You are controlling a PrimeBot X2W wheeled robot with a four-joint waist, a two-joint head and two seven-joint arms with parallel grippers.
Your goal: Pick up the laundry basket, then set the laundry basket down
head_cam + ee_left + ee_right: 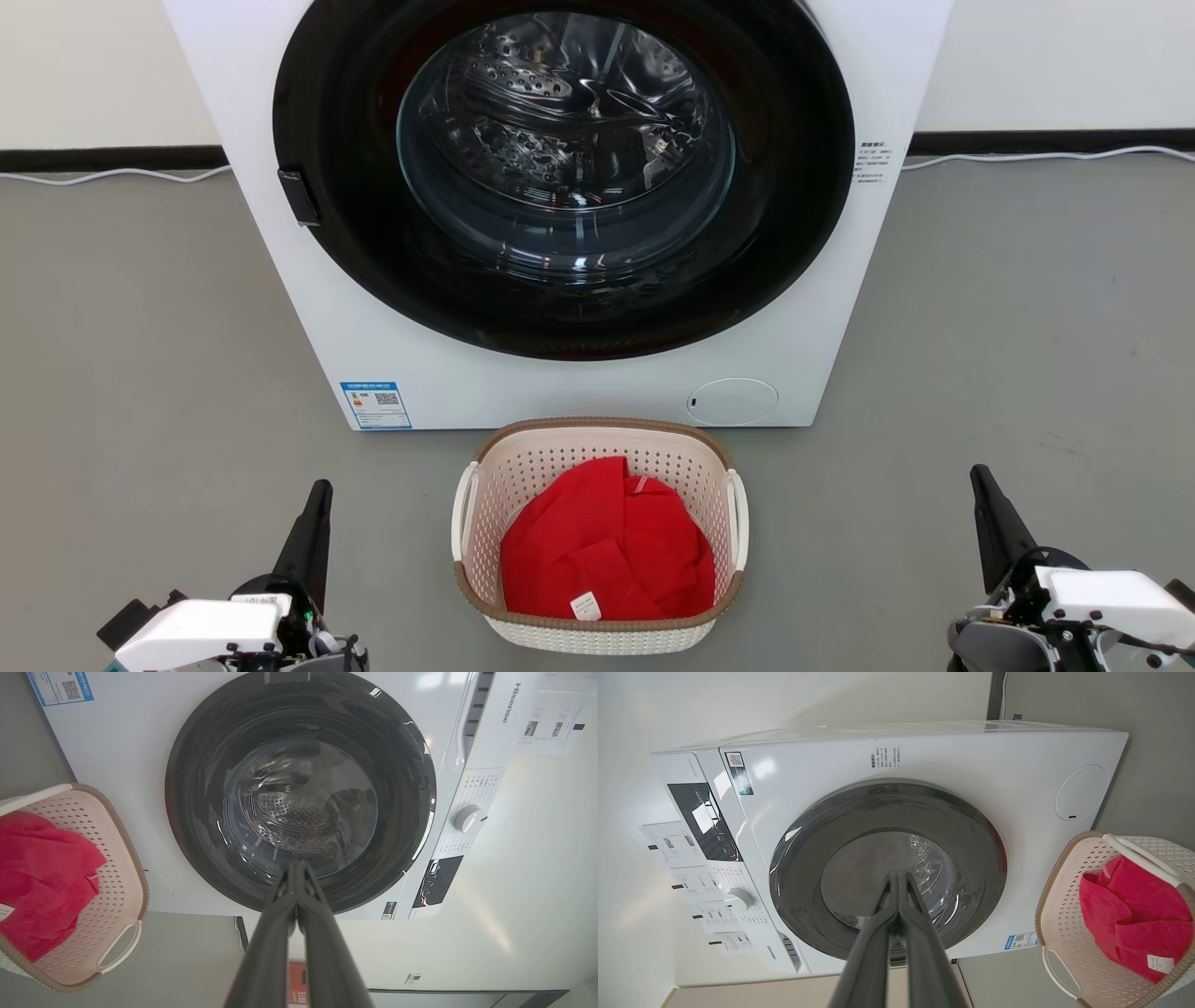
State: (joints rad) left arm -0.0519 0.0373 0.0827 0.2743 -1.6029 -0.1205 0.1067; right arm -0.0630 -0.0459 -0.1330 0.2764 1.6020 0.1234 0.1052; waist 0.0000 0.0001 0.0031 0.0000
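Grey floor (140, 392) carries everything. Nearest, the left gripper (320, 490) at seven o'clock and the right gripper (980, 476) at five each have fingers pressed together, their bases cut off. Between them at six stands the laundry basket (560, 462), a red cloth (607, 551) hiding its bottom. Beyond, the washing machine (560, 392) is cropped at twelve.

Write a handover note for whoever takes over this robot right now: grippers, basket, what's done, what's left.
The left gripper is shut and empty, to the left of the laundry basket.
The right gripper is shut and empty, to its right.
The laundry basket sits on the floor before the washing machine, red cloth inside, touched by neither gripper.
Done: no lift evident.
Left: likely everything: grip it, lift, set it down.
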